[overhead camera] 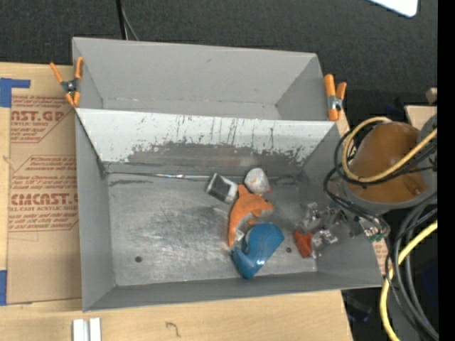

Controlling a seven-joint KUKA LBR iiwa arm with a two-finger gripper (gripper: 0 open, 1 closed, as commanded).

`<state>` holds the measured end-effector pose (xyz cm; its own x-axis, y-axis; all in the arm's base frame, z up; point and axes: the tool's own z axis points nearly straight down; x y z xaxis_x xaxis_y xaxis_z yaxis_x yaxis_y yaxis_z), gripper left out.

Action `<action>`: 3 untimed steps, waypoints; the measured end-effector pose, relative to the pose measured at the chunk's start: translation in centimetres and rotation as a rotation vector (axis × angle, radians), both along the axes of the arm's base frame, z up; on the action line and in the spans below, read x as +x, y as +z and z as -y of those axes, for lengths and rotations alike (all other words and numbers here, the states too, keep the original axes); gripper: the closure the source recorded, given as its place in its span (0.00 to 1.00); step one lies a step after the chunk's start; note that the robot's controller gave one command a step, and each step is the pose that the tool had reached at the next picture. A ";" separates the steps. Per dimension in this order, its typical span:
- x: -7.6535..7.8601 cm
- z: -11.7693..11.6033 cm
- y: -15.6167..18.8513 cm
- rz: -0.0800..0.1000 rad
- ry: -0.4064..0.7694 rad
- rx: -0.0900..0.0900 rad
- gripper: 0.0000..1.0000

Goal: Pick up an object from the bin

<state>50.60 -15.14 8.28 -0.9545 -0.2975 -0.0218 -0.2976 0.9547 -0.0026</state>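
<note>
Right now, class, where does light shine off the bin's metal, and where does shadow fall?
Camera view: a pale sheen lies on the bin floor, left of the blue lump. Camera view: the floor looks darker at the right, round the gripper, and a thin shadow seems to edge the blue lump's lower side.

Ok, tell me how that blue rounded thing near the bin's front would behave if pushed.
The blue rounded thing looks smooth and domed, so a grip may slip off it. It seems to lie against the orange thing, so a push would probably shift both.
</note>
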 end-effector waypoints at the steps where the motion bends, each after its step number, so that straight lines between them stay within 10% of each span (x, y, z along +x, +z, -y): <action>1: 0.0 0.0 0.0 0.000 0.000 0.000 1.00; 2: 0.5 -0.4 16.3 -0.013 -0.013 -0.006 1.00; 3: 0.4 -0.5 16.1 -0.018 -0.013 -0.004 1.00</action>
